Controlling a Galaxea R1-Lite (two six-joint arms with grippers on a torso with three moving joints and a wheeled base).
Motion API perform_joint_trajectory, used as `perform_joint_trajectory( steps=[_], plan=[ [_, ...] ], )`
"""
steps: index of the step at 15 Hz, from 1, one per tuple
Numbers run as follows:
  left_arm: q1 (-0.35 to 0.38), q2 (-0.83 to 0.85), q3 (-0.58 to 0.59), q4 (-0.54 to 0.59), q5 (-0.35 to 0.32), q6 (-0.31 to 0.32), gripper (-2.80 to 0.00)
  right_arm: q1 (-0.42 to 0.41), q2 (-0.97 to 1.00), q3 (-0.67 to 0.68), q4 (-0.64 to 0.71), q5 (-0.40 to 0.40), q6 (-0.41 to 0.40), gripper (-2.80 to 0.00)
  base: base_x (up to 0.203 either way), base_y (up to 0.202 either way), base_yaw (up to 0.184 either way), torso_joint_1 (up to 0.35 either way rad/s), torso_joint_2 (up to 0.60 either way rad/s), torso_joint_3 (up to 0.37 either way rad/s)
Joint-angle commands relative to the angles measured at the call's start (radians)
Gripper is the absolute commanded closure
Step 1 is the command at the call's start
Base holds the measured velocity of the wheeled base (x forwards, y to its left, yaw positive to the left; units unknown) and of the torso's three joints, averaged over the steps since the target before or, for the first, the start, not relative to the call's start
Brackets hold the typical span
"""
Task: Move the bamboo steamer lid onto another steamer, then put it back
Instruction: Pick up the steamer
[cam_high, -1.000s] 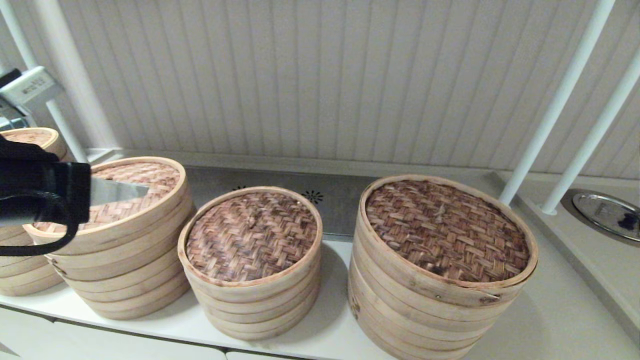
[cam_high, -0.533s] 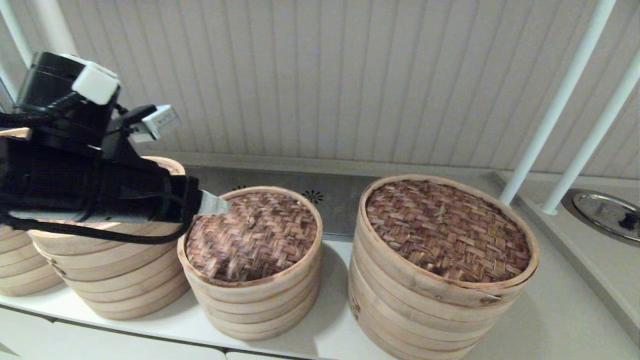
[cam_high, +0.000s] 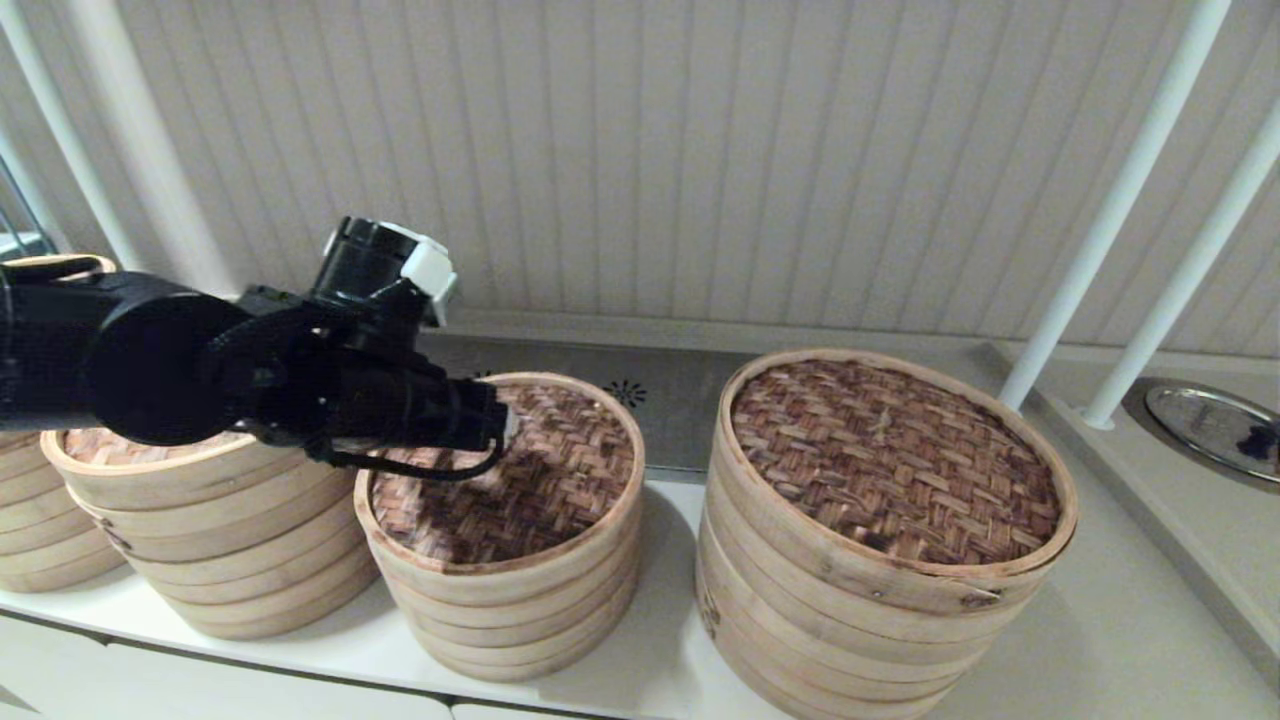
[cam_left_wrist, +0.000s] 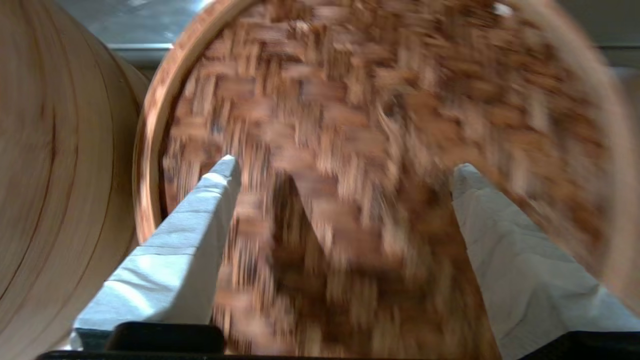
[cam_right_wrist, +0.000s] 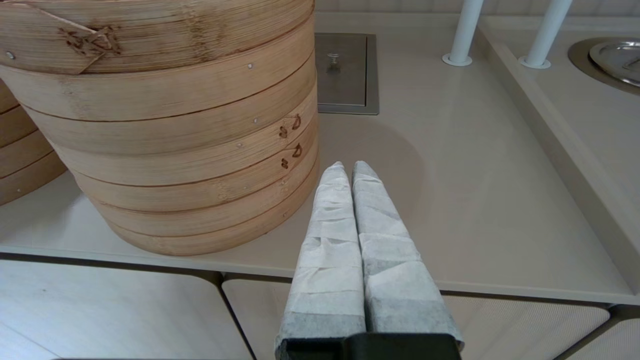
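pale bench, ribbed wall | bamboo steamer lid: mottled brown herringbone, pale rim | left pincer spread above it | right pincer together, by bench edge

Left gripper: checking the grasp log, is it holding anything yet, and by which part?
Nothing is held. The left gripper is open above the mottled brown woven bamboo steamer lid; the right gripper is shut on nothing.

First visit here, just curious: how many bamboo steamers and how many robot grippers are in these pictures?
Bamboo steamers: 4 (far-left stack, pale-lidded stack, small stack, big stack)
Grippers: 2 (left gripper, right gripper)
Total: 6
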Motion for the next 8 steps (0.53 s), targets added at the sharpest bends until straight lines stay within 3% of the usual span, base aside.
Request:
perform_joint_trajectory(
  steps=[1,8],
  plan=[
    [-0.020,0.052,0.000,-0.014,0.028,-0.002,-2.80,0.000,-0.001,0.003,-0.001,0.000,0.000,0.00,0.000,0.000,0.000,0.000,0.00,0.000],
    [-0.051,0.079,0.006,-0.029,0.027,-0.021,-2.80,0.000,-0.001,0.003,-0.001,0.000,0.000,0.00,0.000,0.000,0.000,0.000,0.00,0.000]
  ],
)
